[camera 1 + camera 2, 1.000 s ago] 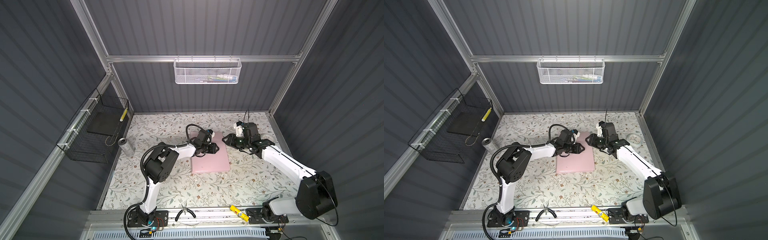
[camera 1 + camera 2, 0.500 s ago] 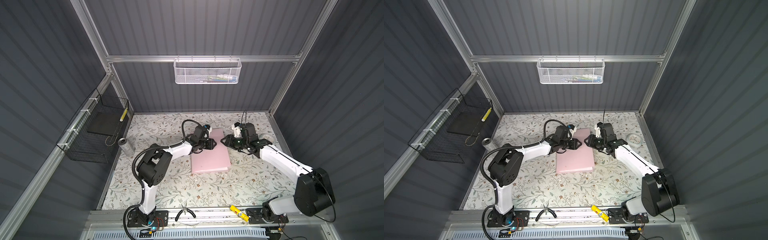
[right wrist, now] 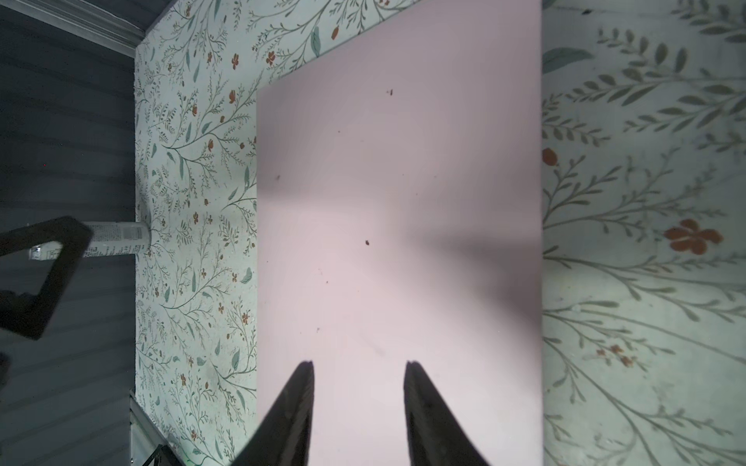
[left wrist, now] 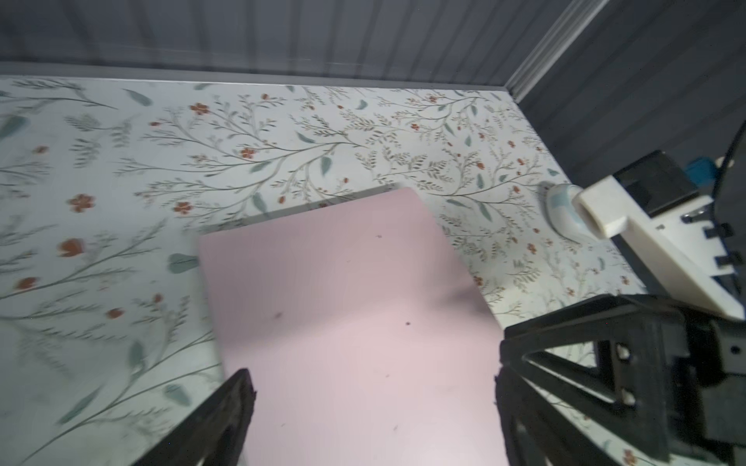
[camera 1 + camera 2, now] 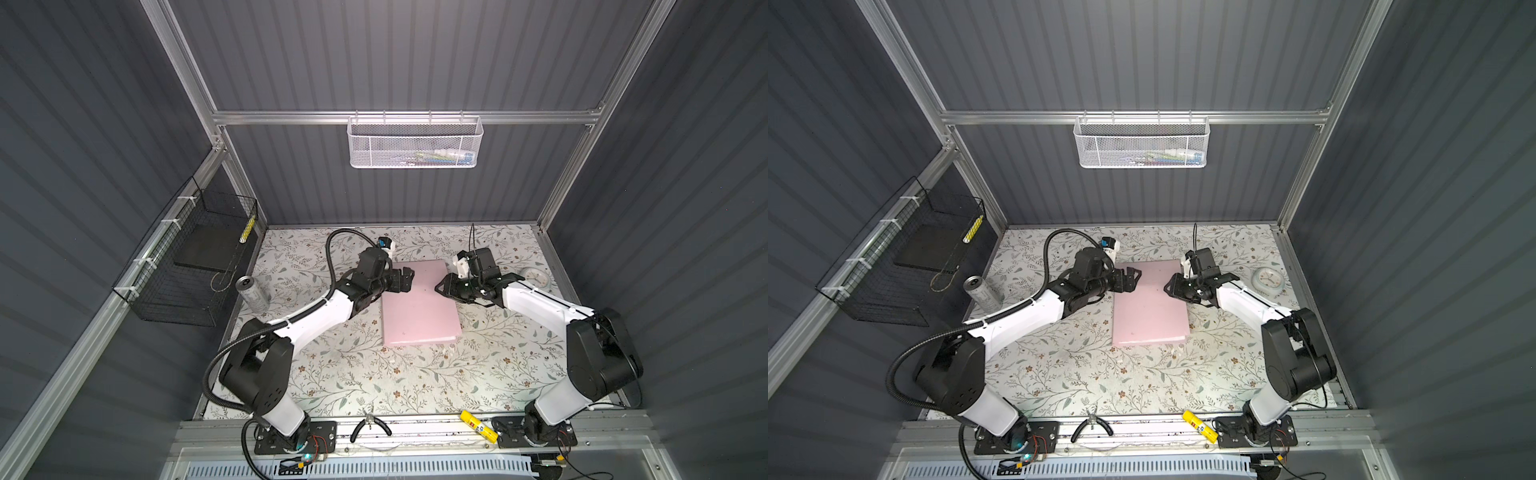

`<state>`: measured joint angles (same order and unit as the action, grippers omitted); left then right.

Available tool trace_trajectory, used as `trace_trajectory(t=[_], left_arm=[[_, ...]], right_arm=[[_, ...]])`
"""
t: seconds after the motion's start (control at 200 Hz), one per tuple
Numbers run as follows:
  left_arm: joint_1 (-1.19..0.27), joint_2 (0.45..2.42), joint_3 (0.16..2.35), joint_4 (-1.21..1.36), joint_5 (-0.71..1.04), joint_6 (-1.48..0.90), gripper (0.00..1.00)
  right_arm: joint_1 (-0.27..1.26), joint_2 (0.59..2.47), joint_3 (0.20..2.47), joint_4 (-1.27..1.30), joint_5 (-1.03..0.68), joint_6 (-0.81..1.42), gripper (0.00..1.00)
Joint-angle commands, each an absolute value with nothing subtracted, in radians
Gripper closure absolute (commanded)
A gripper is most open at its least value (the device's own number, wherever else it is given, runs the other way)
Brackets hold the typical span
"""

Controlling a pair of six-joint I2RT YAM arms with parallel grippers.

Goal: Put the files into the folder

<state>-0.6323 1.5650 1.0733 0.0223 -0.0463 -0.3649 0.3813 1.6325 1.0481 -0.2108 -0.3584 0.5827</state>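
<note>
The pale-pink folder (image 5: pixel 419 307) (image 5: pixel 1150 311) lies closed and flat in the middle of the floral table. The files are hidden from view. My left gripper (image 5: pixel 405 279) (image 5: pixel 1131 278) hovers over the folder's far left corner, jaws spread wide and empty; in the left wrist view only the pink cover (image 4: pixel 347 322) shows under the left gripper (image 4: pixel 371 375). My right gripper (image 5: pixel 441 286) (image 5: pixel 1169 286) sits at the folder's far right edge. In the right wrist view the right gripper (image 3: pixel 359 365) has its jaws apart over the folder (image 3: pixel 399 201), with nothing between them.
A silver can (image 5: pixel 253 293) stands at the table's left edge below a black wire basket (image 5: pixel 187 266). A small round clock (image 5: pixel 536 277) lies at the far right. A white mesh basket (image 5: pixel 415 141) hangs on the back wall. Pliers (image 5: pixel 370 426) and a yellow tube (image 5: pixel 478 424) lie on the front rail.
The left gripper has opened wide and drawn back toward the folder's far left corner. The right gripper has come down and shifted slightly left, in over the folder, its jaws unchanged.
</note>
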Motion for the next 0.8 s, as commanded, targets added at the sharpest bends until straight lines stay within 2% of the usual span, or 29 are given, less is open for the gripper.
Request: trace_trajectory(t=[0.0,0.155,0.275,0.37,0.43,0.495,0.65,0.726,0.796], left_arm=[[-0.619,1.487,1.002,0.007,-0.235,-0.355,0.02],[-0.618,1.384,0.840,0.134,-0.334,-0.281,0.00],[-0.618,1.279,0.684,0.275,-0.454,-0.230,0.00],[-0.617,1.210,0.565,0.424,-0.591,-0.137,0.00],[-0.608,1.188,0.500,0.536,-0.698,-0.047,0.00],[-0.574,1.169,0.467,0.568,-0.790,0.000,0.00],[-0.483,1.136,0.406,0.530,-0.838,0.012,0.00],[-0.437,1.171,0.367,0.578,-0.875,0.016,0.00],[-0.374,1.248,0.337,0.680,-0.837,0.010,0.00]], right_arm=[[0.388,1.672,1.093,-0.230,-0.351,0.540,0.60],[0.388,1.705,1.106,-0.231,-0.351,0.516,0.60],[0.387,1.650,1.098,-0.220,-0.347,0.483,0.57],[0.387,1.570,1.081,-0.223,-0.281,0.431,0.48],[0.387,1.523,1.065,-0.223,-0.243,0.397,0.32],[0.385,1.488,1.050,-0.223,-0.193,0.374,0.28],[0.359,1.462,1.062,-0.240,-0.148,0.378,0.20],[0.345,1.451,1.050,-0.219,-0.114,0.389,0.17],[0.339,1.429,1.017,-0.176,-0.070,0.383,0.15]])
